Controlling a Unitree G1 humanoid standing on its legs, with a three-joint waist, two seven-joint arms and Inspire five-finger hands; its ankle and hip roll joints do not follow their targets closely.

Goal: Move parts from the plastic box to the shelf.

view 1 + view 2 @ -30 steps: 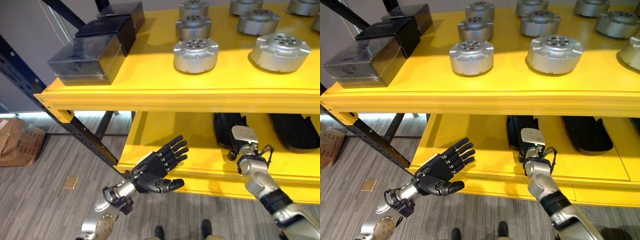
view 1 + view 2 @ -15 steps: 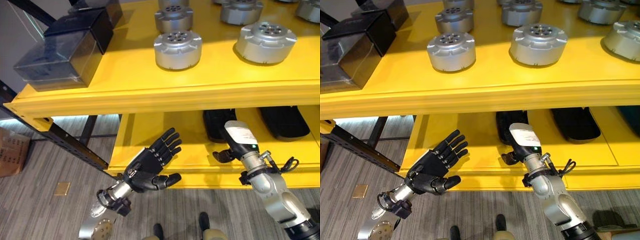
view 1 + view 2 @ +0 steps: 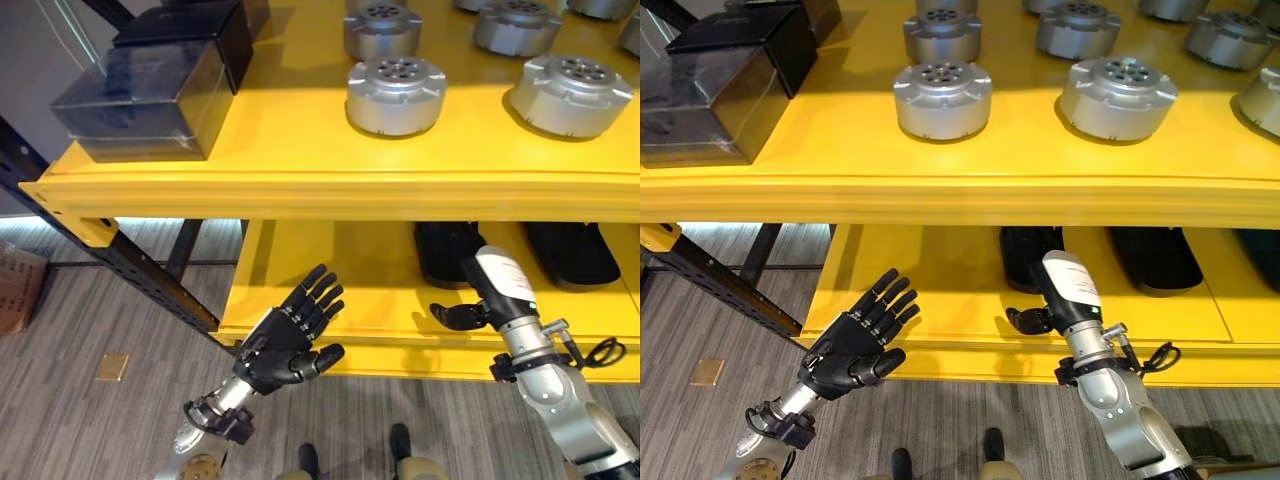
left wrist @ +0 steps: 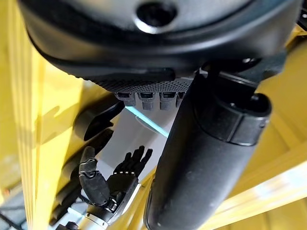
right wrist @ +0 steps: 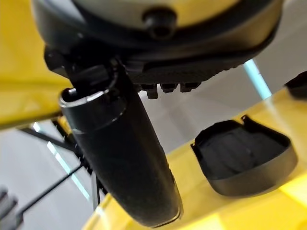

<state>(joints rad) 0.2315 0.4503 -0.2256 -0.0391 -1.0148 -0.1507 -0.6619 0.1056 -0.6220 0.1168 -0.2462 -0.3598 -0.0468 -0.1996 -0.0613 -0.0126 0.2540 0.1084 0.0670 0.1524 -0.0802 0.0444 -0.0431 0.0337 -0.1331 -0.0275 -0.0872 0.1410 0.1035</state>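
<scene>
A: Where do we see the parts?

B: We count several round silver parts on the top level of the yellow shelf (image 3: 300,180). The nearest one (image 3: 396,94) sits close to the front edge, and another (image 3: 571,95) stands to its right. Neither hand touches them; both hands are below that level.

A: How does the left hand look to us?

B: We find the left hand (image 3: 285,340) in front of the lower level's front edge, on its left side, with fingers straight and spread and the thumb out to the side. It holds nothing. The nearest silver part is well above it and to its right.

A: And the right hand?

B: The right hand (image 3: 462,314) reaches in at the lower level, with its thumb sticking out to the left. In the left wrist view we see it from afar with fingers extended and the palm empty. It sits just in front of a dark tray-like piece (image 3: 447,254) lying on the lower level; a second dark piece (image 3: 574,252) lies to the right of that.

A: Anything else up top?

B: We see dark boxes (image 3: 142,88) at the left end of the top level, well apart from both hands.
</scene>
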